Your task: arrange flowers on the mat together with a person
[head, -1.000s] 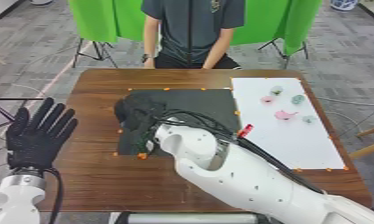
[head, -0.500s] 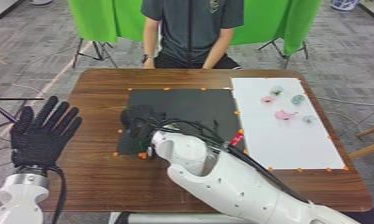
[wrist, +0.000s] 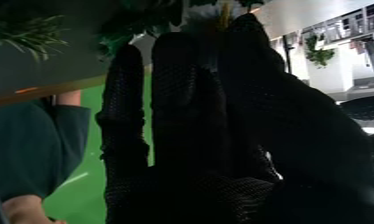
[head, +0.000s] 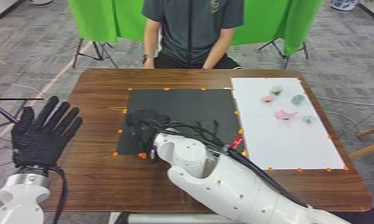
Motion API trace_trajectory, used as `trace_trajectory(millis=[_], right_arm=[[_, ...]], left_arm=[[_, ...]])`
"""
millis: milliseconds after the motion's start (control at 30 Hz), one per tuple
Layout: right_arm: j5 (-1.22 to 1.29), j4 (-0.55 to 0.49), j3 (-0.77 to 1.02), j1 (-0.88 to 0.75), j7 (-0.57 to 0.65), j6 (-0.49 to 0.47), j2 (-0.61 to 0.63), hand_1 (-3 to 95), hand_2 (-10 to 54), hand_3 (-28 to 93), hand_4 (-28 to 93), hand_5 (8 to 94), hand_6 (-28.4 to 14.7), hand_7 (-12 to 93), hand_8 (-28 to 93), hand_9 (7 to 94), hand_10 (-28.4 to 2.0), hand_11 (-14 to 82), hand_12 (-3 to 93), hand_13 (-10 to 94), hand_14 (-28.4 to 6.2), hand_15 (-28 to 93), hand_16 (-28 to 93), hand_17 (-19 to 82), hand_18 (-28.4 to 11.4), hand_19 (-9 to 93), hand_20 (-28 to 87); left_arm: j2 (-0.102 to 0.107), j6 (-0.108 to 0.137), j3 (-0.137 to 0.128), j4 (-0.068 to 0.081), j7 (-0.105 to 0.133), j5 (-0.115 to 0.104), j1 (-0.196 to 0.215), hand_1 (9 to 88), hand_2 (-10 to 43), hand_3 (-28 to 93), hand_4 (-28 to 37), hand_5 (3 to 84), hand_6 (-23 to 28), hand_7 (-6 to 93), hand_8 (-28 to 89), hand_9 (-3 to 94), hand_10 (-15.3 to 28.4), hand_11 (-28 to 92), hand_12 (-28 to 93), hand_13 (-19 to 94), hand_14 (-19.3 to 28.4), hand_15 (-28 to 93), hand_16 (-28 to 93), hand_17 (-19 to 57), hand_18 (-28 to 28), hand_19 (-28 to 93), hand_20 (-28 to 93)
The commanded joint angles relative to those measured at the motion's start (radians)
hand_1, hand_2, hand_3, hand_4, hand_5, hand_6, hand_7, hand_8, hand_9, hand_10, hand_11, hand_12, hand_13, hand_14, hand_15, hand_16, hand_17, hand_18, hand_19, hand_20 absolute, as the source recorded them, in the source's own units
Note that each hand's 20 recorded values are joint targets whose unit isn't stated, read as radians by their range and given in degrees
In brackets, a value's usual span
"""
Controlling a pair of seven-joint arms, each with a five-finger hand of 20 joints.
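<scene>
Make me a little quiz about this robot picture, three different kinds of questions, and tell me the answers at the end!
1. Fill in the number: on the white sheet lie ____ pink pieces.
2. True or false: the fingers of the robot's left hand are straight.
3. Pick one. What is the robot's right hand over?
A) the white sheet
B) the black mat
C) the floor

Key: 1. two; 2. true; 3. B
</scene>
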Motion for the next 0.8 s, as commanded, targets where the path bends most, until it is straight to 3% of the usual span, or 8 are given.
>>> trace_trajectory(millis=[33, 367, 467, 600, 667, 800], right_arm=[[0.010, -0.030, 0.006, -0.005, 0.005, 0.020, 0.012, 61.2, -9.5, 64, -28, 51.7, -0.9, 26, -16, 60.0, -11.2, 20.5, 18.2, 61, -2.6, 51, 49, 31, -16.8, 71, 30], [0.034, -0.062, 0.004, 0.002, 0.007, 0.030, 0.033, 58.0, -9.5, 66, -28, 50.6, -1.6, 24, -16, 58.3, -11.6, 19.5, 17.3, 60, -4.0, 53, 46, 30, -17.3, 71, 29], [0.113, -0.109, 0.028, 0.014, 0.023, -0.025, 0.038, 57.6, -9.5, 66, -28, 50.3, -1.7, 24, -15, 57.4, -11.5, 19.1, 17.1, 60, -4.0, 53, 45, 30, -17.3, 71, 29], [0.190, -0.205, 0.068, 0.026, 0.025, -0.010, 0.078, 55.9, -9.5, 68, -28, 48.6, -2.2, 23, -15, 54.9, -12.0, 17.5, 16.7, 58, -4.8, 53, 43, 30, -17.5, 71, 28], [0.274, -0.273, 0.129, -0.006, -0.008, -0.028, 0.120, 53.1, -9.5, 71, -28, 47.5, -2.6, 22, -15, 53.0, -12.7, 17.0, 16.7, 57, -6.4, 54, 41, 29, -17.5, 71, 27], [0.338, -0.395, 0.270, -0.107, -0.120, -0.040, 0.232, 43.1, -9.5, 79, -28, 44.8, -3.7, 22, -14, 44.2, -15.2, 15.0, 16.4, 47, -11.2, 57, 24, 25, -16.6, 68, 22]], left_arm=[[-0.019, 0.002, -0.006, 0.000, -0.002, -0.007, 0.025, 25.1, 15.5, 69, -28.3, 38.8, 7.1, 12.1, -11, 36.3, 13.6, 18, 7, 26, 14.6, 22, -4, -4.9, 12.3, 24, 9], [-0.025, 0.005, -0.009, 0.001, -0.017, -0.003, 0.023, 26.5, 13.6, 70, -28.3, 38.5, 7.2, 12.2, -11, 35.8, 13.6, 18, 7, 26, 14.6, 22, -4, -4.8, 12.3, 24, 9], [-0.030, 0.009, -0.020, -0.005, -0.013, -0.002, 0.035, 26.6, 13.5, 69, -28.3, 38.4, 7.2, 12.2, -11, 35.7, 13.6, 18, 7, 26, 14.6, 22, -4, -4.8, 12.3, 24, 9], [-0.043, -0.012, -0.037, 0.000, -0.036, 0.018, 0.037, 26.6, 13.4, 69, -28.3, 38.3, 7.2, 12.1, -11, 35.6, 13.6, 18, 7, 26, 14.6, 22, -4, -4.8, 12.3, 24, 9], [-0.055, -0.015, -0.046, 0.000, -0.062, 0.027, 0.038, 26.8, 13.1, 69, -28.3, 38.1, 7.2, 12.0, -11, 35.1, 13.7, 18, 7, 26, 14.6, 22, -5, -4.7, 12.3, 24, 9], [-0.064, -0.034, -0.067, 0.000, -0.090, 0.047, 0.040, 26.8, 12.8, 69, -28.3, 37.7, 7.1, 11.8, -10, 34.4, 13.8, 18, 7, 26, 14.7, 21, -4, -4.6, 12.3, 23, 9]])
